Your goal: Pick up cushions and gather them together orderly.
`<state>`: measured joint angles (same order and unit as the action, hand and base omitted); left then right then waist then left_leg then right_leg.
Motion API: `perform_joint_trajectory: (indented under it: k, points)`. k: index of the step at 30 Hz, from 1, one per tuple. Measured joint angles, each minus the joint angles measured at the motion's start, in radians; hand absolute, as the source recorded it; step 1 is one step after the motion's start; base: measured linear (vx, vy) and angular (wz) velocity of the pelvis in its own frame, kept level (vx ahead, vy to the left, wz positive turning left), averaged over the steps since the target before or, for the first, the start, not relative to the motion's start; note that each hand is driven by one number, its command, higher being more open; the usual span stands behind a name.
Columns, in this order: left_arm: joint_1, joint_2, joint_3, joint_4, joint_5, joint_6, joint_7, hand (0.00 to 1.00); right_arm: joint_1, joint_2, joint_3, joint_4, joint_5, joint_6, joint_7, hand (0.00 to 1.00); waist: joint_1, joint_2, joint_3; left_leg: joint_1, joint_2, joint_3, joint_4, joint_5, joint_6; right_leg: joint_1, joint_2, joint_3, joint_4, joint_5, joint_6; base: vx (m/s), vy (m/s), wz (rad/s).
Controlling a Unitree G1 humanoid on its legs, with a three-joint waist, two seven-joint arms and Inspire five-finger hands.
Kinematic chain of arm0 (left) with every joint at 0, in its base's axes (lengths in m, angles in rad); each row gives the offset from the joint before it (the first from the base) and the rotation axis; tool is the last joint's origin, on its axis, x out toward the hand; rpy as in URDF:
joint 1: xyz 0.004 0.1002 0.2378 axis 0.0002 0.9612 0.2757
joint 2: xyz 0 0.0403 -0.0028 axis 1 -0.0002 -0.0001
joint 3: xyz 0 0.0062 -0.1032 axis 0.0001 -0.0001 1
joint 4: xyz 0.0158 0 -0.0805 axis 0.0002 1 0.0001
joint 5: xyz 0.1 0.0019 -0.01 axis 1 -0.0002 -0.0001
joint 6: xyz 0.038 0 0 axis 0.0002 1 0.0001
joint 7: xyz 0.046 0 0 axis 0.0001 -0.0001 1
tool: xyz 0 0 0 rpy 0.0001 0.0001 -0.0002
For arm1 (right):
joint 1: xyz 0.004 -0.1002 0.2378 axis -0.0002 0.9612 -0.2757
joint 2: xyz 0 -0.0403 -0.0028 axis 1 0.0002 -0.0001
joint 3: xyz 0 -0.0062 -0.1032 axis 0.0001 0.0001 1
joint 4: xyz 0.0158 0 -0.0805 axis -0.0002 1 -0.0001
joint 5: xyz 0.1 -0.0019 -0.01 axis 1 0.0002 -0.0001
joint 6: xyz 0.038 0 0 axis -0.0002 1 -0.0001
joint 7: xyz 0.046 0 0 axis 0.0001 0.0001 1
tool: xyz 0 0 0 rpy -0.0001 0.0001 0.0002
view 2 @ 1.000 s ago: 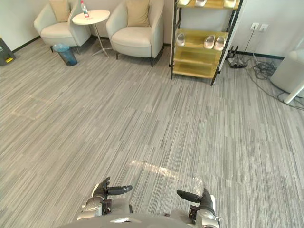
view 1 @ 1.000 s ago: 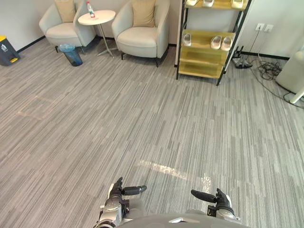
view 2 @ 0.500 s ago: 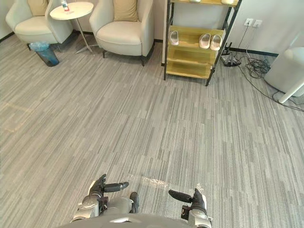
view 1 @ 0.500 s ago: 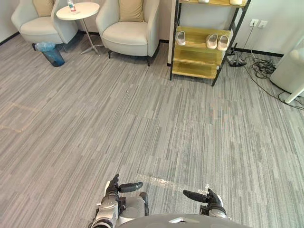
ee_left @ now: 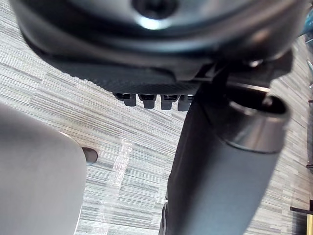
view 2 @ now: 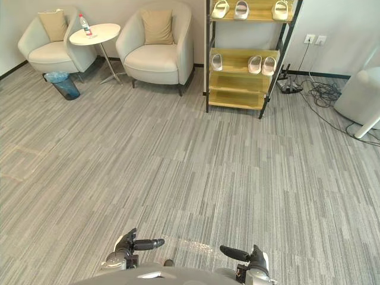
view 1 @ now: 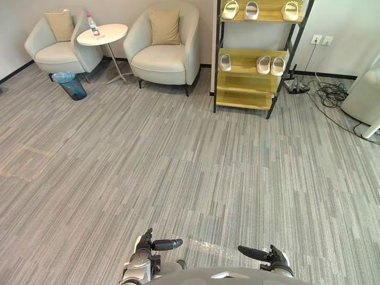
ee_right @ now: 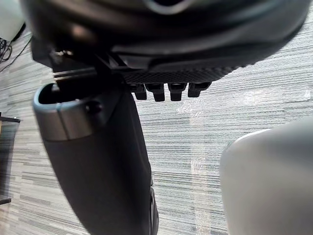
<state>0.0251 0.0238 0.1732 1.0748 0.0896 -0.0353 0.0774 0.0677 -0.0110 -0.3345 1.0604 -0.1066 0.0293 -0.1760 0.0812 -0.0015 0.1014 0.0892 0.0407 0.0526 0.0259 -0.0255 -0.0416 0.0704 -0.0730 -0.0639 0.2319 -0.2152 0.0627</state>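
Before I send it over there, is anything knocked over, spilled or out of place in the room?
Nothing much. The left cushion and right cushion stand upright in their armchairs, the bottle stands upright on the round table, and slippers sit on the shelf. Only the cables lie tangled on the floor.

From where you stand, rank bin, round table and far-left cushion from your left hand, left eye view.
Left hand:
1. Blue bin, floor, ahead-left.
2. Round table, just behind the bin.
3. Cushion, on the leftmost armchair.
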Motion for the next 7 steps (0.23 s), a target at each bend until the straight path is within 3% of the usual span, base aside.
perform_joint_trajectory:
  k: [7]
  points:
    - [-0.007, 0.021, -0.029, 0.008, -0.002, 0.0, 0.0, 1.0, -0.007, -0.003, -0.002, 0.026, 0.001, 0.0, -0.001, 1.0, 0.0, -0.015, -0.002, 0.01, -0.013, -0.039, -0.001, -0.001, 0.001, 0.057, -0.006, -0.001, -0.087, 0.032, 0.005, 0.05, 0.01, 0.04]
